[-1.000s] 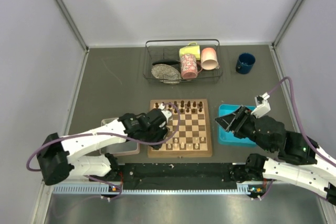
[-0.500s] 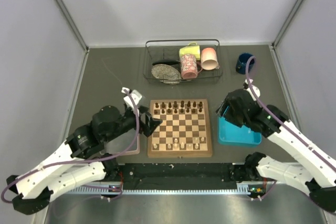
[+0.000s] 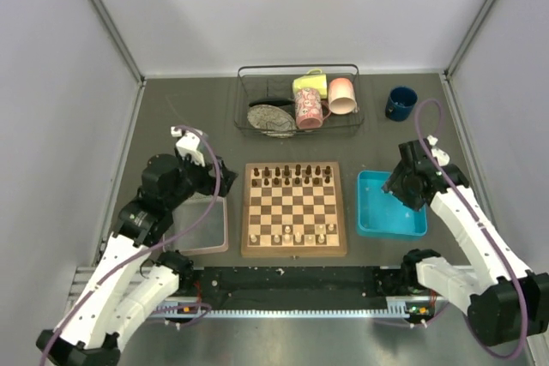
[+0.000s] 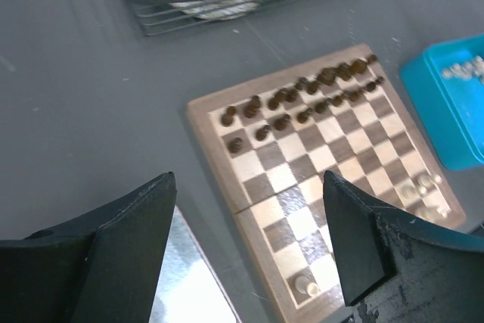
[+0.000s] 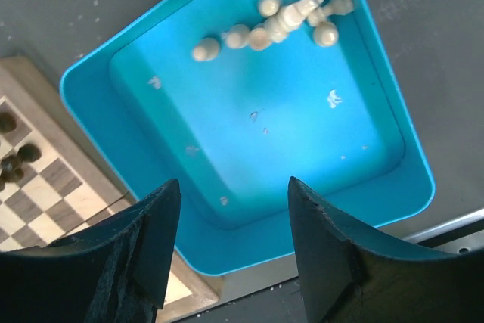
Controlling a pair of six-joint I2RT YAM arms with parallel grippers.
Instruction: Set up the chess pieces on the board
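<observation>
Left fingers [image 4: 125, 251] and right fingers [image 5: 325, 240] spread empty; board [image 4: 302, 164] partly cropped.

I see the board [image 3: 294, 203] checked in light and dark brown, with a tan border. Dark brown pieces [image 3: 292, 174] fill its far rows and cream pieces [image 3: 297, 231] partly fill its near side. The tray [image 3: 382, 222] on the right is bright blue. The far-right mug [image 3: 400, 103] is navy, and the table [image 3: 171, 117] is dark grey.
</observation>
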